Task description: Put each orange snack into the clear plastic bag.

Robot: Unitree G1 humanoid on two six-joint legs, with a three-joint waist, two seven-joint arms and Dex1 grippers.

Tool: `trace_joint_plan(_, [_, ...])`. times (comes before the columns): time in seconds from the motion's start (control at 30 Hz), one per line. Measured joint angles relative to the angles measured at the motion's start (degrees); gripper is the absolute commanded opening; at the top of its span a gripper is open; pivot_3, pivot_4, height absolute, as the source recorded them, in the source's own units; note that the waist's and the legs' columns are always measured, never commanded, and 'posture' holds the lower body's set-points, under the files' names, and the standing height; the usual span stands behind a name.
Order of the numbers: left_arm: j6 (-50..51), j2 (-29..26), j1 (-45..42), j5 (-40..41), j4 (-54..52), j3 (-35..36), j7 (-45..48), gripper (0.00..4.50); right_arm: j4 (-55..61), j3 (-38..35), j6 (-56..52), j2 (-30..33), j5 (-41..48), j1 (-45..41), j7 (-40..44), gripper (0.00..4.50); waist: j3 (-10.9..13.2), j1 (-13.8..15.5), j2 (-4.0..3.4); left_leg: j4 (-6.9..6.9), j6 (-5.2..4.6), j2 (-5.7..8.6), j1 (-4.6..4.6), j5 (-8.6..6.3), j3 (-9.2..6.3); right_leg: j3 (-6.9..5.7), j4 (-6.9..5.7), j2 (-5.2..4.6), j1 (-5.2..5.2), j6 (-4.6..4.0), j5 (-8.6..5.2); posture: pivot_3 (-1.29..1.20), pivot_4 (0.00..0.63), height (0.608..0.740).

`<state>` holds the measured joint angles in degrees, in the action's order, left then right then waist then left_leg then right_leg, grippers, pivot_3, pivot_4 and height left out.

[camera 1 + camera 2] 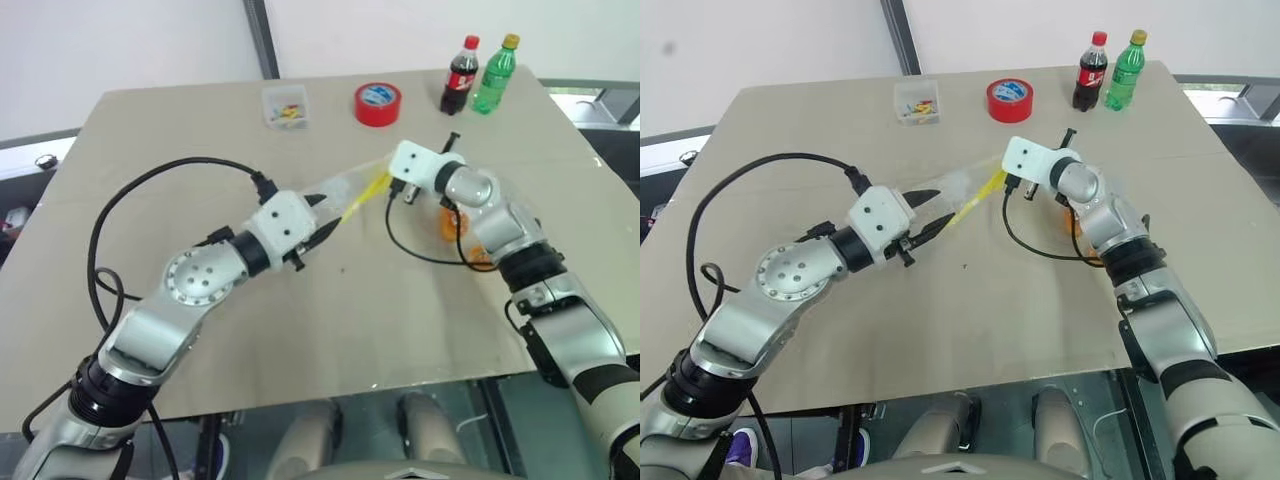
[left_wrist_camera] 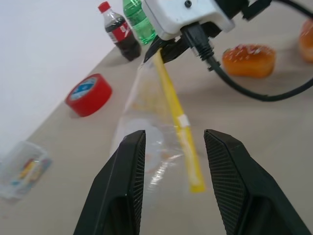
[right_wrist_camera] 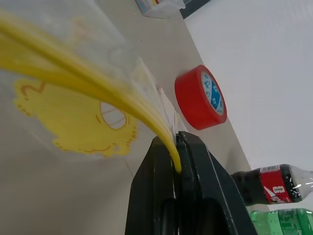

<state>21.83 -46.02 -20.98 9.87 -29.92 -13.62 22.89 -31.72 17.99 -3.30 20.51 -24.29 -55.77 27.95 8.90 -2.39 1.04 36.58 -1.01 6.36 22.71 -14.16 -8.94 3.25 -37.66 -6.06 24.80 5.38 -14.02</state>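
Left pincer [image 2: 171,183] sits closest, fingers spread apart on either side of the clear plastic bag [image 2: 146,122], not gripping it. Right pincer [image 3: 177,147] is clamped tight on the bag's yellow strip [image 2: 177,122], holding it up off the table [image 1: 300,330]. Both orange snacks [image 2: 248,59] lie under the right arm.
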Motion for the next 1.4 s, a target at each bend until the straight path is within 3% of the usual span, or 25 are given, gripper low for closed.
trace_joint_plan(0.3, [-5.86,3.01,0.7,-15.94,4.59,-4.37,0.61,2.0,1.34,0.03,-3.38,-1.22,0.45,-0.37,2.84,0.0,0.0,-0.13,0.0,0.06,0.0,0.0,0.01,0.0,0.0,0.0,-0.06,0.01,0.01,0.0,0.0,0.0,0.15,0.74])
trace_joint_plan(1.0, [-6.48,13.03,1.52,-23.67,10.37,-4.96,5.7,2.0,2.46,-0.01,-11.2,-2.73,3.17,-2.41,6.77,0.0,0.0,-0.16,-0.01,0.36,0.0,0.01,0.04,0.0,-0.06,-0.05,-0.29,0.02,0.0,0.0,0.01,0.0,0.15,0.74])
trace_joint_plan(1.2, [-3.72,15.75,1.38,-19.69,10.2,-3.37,9.23,2.0,0.83,-0.03,-12.29,-3.44,4.42,-4.54,6.81,0.0,0.0,-0.2,-0.01,0.4,-0.01,0.01,0.05,0.0,-0.07,-0.05,-0.32,0.02,0.0,0.0,0.01,0.0,0.15,0.74])
trace_joint_plan(1.4, [-3.75,14.25,-0.31,-19.88,10.2,-1.45,10.6,2.0,-3.53,-0.16,-11.84,-3.48,5.18,-8.23,6.65,0.0,-0.01,-0.17,-0.02,0.44,0.0,0.03,0.05,-0.01,-0.09,-0.08,-0.31,0.0,-0.02,0.0,0.01,0.0,0.15,0.74])
